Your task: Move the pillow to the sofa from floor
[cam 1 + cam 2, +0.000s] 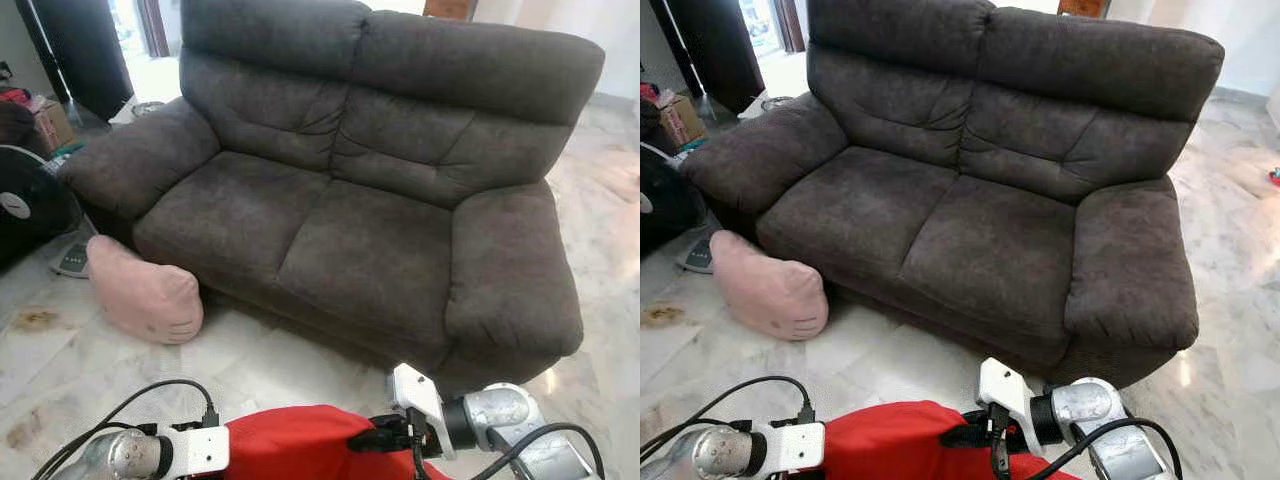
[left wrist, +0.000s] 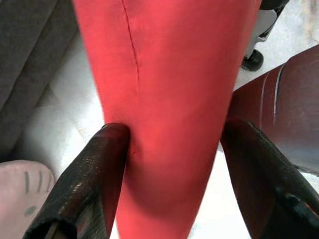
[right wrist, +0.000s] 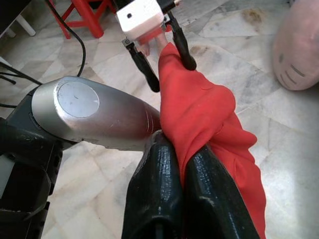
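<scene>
A red pillow (image 1: 300,445) hangs low in front of me, held from both sides. My left gripper (image 2: 174,134) has its black fingers (image 2: 107,159) pressed against the red fabric on either side. My right gripper (image 3: 182,154) is pinched shut on a fold of the same pillow (image 3: 199,114). The dark grey two-seat sofa (image 1: 340,230) stands straight ahead with both seat cushions bare. A pink pillow (image 1: 143,291) with a stitched face lies on the floor against the sofa's left front corner.
Marble floor (image 1: 250,360) runs between me and the sofa. A black fan (image 1: 25,200) and a small scale (image 1: 72,258) sit at the left, with boxes (image 1: 50,122) behind. A red stool (image 3: 84,17) stands on the floor behind my arms.
</scene>
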Controlling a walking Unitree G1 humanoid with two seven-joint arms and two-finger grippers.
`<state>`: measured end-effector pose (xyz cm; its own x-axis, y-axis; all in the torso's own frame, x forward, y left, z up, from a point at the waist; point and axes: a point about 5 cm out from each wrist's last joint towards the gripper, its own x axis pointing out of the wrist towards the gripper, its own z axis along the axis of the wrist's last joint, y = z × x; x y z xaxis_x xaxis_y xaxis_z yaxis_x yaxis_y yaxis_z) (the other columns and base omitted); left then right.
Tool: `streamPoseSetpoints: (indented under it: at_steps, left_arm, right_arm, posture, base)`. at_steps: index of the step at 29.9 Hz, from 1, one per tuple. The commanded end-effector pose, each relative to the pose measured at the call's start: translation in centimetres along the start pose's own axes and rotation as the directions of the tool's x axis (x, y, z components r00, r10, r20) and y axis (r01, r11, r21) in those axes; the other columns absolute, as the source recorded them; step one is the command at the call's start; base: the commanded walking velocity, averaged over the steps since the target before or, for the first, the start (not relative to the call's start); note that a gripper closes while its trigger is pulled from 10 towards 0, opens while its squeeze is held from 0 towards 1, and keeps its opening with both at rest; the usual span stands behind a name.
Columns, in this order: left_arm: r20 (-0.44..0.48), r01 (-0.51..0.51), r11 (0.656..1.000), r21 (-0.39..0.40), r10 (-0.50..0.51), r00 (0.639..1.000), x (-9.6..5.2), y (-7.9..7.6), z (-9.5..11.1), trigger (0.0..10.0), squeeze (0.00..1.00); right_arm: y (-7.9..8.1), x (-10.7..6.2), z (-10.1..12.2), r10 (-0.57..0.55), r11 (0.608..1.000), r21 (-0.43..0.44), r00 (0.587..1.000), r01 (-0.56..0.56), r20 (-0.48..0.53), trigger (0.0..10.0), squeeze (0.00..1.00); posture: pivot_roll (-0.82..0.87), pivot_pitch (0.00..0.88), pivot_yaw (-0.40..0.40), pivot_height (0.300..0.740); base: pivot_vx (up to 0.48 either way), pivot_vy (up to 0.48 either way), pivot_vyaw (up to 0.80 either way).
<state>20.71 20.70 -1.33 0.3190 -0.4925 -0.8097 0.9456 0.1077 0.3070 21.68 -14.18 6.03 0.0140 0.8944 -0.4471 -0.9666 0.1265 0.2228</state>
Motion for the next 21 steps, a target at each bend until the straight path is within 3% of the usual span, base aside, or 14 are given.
streamPoseSetpoints:
  at_steps: [1,11,21]
  left_arm:
    - [-0.007,0.013,1.000,0.016,-0.013,1.000,0.3,-0.2,0.0,10.0,0.00]
    - [-0.072,0.051,0.999,0.019,-0.049,0.996,0.7,-1.8,-1.5,10.0,0.00]
    - [-0.112,-0.088,0.995,0.047,0.093,0.989,1.1,-1.2,-2.3,10.0,0.00]
  right_arm:
    - [0.2,-0.3,1.9,0.027,0.997,-0.074,0.997,-0.022,0.069,10.0,0.00]
    - [0.2,-0.8,1.9,0.016,0.997,-0.073,0.998,-0.012,0.060,10.0,0.00]
    - [0.3,-0.8,1.9,0.018,0.997,-0.072,0.998,-0.014,0.057,10.0,0.00]
  posture:
    - [0.13,0.000,-0.073,0.740]
    - [0.12,0.000,-0.078,0.740]
    - [0.12,0.003,-0.085,0.740]
  base:
    - [0.000,0.000,0.00]
    - [0.000,0.000,0.00]
    - [0.000,0.000,0.00]
